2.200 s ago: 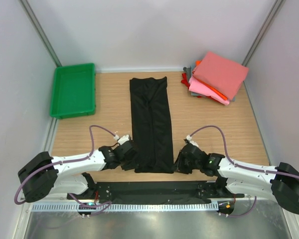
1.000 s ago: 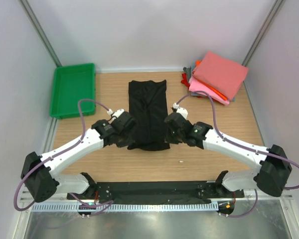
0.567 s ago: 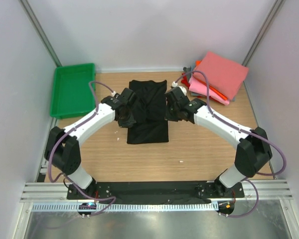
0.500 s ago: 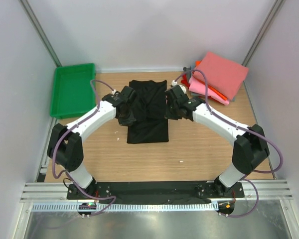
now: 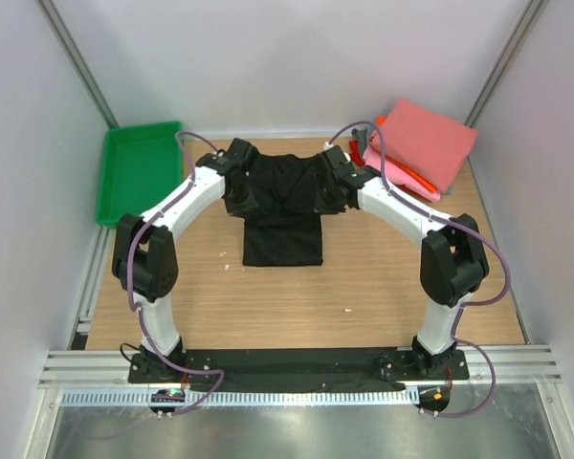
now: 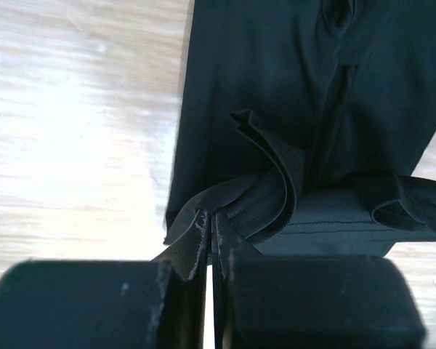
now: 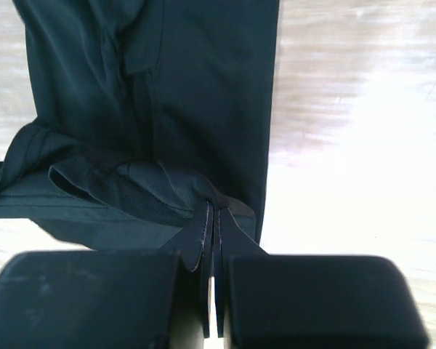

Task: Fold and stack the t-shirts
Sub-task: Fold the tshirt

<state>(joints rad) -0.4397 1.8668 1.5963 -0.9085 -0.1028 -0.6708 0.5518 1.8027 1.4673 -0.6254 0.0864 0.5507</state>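
The left claw (image 6: 211,218) is closed, with a thin edge of the black t-shirt (image 5: 283,239) pinched between its two fingers. The right claw (image 7: 214,211) is closed in the same way on another edge of this shirt. In both wrist views the cloth runs from the fingers in loose folds down to the flat part of the shirt on the table (image 5: 392,277). From above, the left claw is at the left side of the shirt and the right claw at its right side, both over the far half. The shirt lies in the middle of the table and looks bunched between the claws. The stack of folded t-shirts (image 5: 423,143), salmon-pink on top, is in the far right corner. The green tray (image 5: 139,174) is in the far left corner.
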